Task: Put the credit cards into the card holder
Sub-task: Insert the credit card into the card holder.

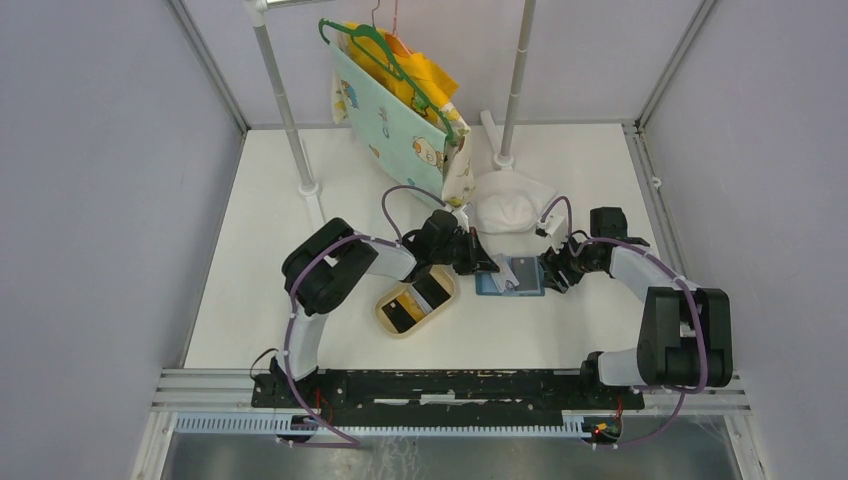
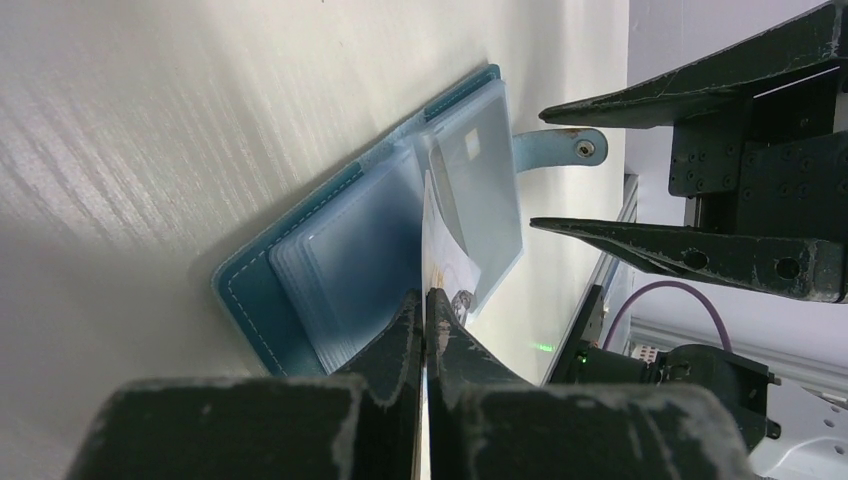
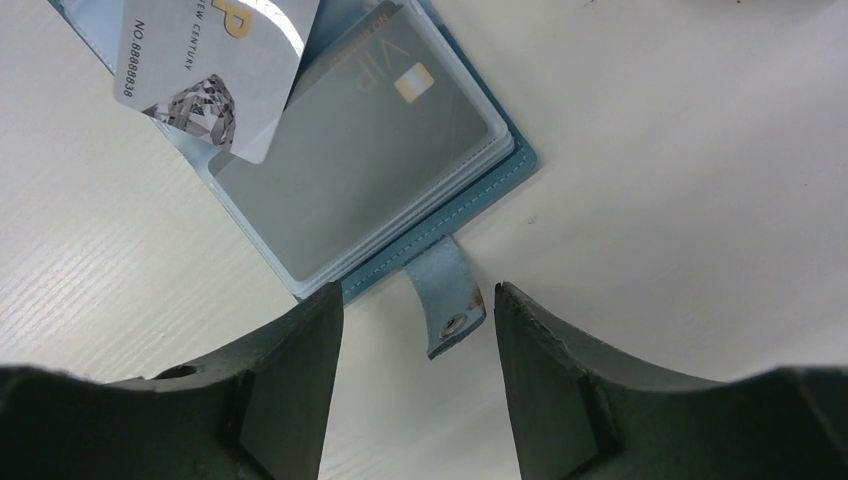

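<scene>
Card tip over holder, left fingers pinching.

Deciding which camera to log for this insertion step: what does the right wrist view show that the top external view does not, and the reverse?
Only the right wrist view: the print on the tilted card over the holder, and a VIP card already sleeved. Only the top external view: the left gripper shut on that card, and two black cards lying in the tan tray. Both: the open card holder and the open right gripper.
</scene>
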